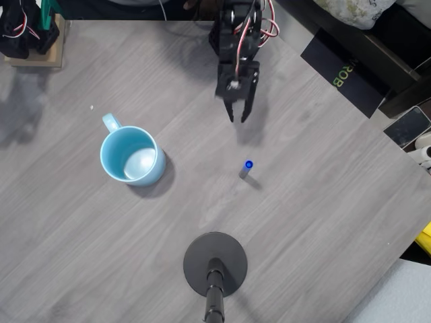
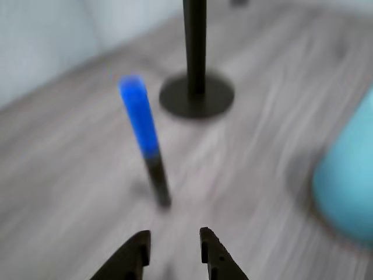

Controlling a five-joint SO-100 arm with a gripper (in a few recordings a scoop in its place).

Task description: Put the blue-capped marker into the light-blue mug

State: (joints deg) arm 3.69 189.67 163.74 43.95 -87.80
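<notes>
Your claw (image 1: 238,118) is hanging over the grey table (image 1: 323,222) with its two dark fingers pointing down the overhead picture, parted by a narrow gap and gripping nothing. In the wrist view the claw (image 2: 175,245) is showing the same slim gap between its tips, with bare tabletop lying between them.

The blue-capped marker (image 1: 247,167) is standing on end a little below the claw in the overhead view, apart from the fingers, with its cap reading as a small blue dot. From the wrist camera you are seeing the marker (image 2: 144,140) upright and slightly tilted, blue cap on top and dark barrel resting on the wood, just ahead of the fingertips and left of centre.

The light-blue mug (image 1: 133,156) is sitting upright well to the left of the marker in the overhead view, its handle pointing up-left. A black round stand base (image 1: 215,262) is resting below the marker, near the bottom edge.
</notes>
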